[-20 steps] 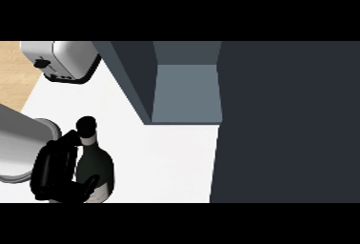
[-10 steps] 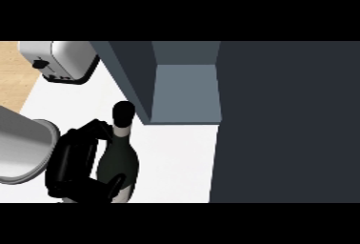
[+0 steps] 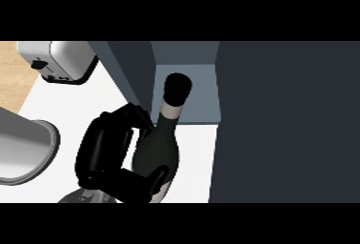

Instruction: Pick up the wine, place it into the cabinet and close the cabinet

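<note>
The wine bottle (image 3: 158,147) is dark green with a black cap and a pale band at its neck. It is tilted, and its top points up the view into the cabinet's opening. My left hand (image 3: 105,152) is shut on the bottle's body from the left, with fingers curled round it above and below. A grey cylindrical object fills the left edge. The open cabinet (image 3: 193,95) shows a blue-grey inner floor between a dark left wall (image 3: 130,71) and a broad dark panel (image 3: 288,124) on the right. My right hand does not show.
A silver toaster (image 3: 60,62) stands at the back left on the white counter (image 3: 84,102). A strip of wood-coloured surface (image 3: 13,78) runs past the counter's left edge.
My left hand has carried the bottle to the right and farther back. The bottle's neck, earlier left of the cabinet wall, now lies over the cabinet's opening.
</note>
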Controlling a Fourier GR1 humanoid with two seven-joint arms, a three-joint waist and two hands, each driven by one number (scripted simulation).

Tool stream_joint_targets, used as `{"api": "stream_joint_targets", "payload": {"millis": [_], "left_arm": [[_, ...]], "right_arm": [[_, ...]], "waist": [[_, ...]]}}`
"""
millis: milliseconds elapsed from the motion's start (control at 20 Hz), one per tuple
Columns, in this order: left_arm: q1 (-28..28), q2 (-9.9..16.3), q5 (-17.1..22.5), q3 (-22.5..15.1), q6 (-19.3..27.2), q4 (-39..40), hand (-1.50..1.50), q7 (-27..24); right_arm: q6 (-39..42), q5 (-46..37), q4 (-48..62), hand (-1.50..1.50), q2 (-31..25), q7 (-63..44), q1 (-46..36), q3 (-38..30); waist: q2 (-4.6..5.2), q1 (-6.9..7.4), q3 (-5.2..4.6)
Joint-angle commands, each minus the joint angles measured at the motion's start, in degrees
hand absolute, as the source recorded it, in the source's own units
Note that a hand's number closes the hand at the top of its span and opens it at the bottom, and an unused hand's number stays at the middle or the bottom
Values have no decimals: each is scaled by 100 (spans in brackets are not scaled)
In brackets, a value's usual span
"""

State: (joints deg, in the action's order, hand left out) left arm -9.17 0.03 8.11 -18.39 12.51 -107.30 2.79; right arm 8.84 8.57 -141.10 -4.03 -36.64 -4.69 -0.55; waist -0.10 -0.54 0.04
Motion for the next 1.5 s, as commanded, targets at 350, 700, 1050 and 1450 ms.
{"api": "stream_joint_targets", "payload": {"millis": [350,700,1050,1450], "left_arm": [[-1374,-3,-153,-1053,2011,710,150,196],[-2166,-3,-117,-839,2382,1425,150,313],[-2308,-3,88,-1155,2715,1984,150,-263],[-2441,-3,884,-887,2787,2530,150,-828]], "right_arm": [[51,703,-864,-150,47,-336,441,22],[89,734,-1021,-150,-50,-401,365,-128],[16,638,-801,-150,-55,-474,149,-58],[172,669,-758,-150,-56,-225,303,-170]], "waist": [[-1,-35,-1],[-4,-37,-2],[6,-19,-5],[12,-55,-5]]}}
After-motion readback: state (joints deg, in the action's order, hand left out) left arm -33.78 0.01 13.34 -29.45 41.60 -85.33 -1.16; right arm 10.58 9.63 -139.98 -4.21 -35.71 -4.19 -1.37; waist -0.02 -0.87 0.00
